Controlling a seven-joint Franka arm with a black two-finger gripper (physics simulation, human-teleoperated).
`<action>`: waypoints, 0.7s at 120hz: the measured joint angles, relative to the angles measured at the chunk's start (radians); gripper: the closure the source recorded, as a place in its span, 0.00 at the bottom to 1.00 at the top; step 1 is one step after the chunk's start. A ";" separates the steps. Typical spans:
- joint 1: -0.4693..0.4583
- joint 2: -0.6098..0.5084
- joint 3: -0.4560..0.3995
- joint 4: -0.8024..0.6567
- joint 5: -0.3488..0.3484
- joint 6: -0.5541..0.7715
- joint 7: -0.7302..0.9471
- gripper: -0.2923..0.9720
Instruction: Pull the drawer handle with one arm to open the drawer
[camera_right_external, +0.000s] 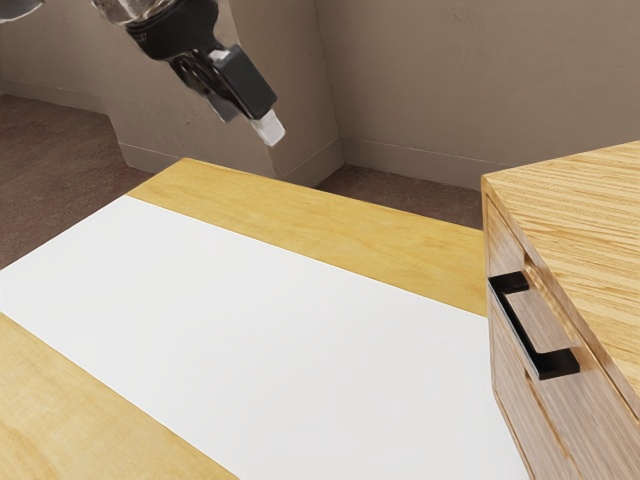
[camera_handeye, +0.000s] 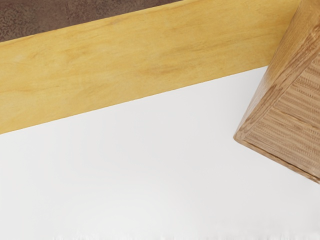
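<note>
A light oak drawer cabinet (camera_right_external: 580, 230) stands on the table at the exterior view's right. Its front faces the view's left, and a black bar handle (camera_right_external: 530, 325) sits on the drawer front (camera_right_external: 545, 330), which lies flush with the cabinet. My gripper (camera_right_external: 268, 128) hangs high in the air at the upper left of the exterior view, far from the handle and touching nothing. It points down and toward the exterior view's right. In the wrist view a corner of the cabinet (camera_handeye: 290, 110) shows well below and ahead of my hand.
A white mat (camera_right_external: 250, 340) covers the middle of the wooden table (camera_right_external: 330, 225), with bare wood strips along both long sides. Beyond the far table edge (camera_handeye: 100, 45) lies brown floor (camera_right_external: 60, 150) and a beige wall.
</note>
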 joint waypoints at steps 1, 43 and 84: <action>-0.007 0.001 -0.002 -0.004 0.000 -0.001 0.001 0.23; -0.115 0.050 -0.060 -0.043 -0.165 -0.114 -0.063 0.23; 0.142 -0.157 -0.468 -0.254 -0.144 0.062 -0.291 0.23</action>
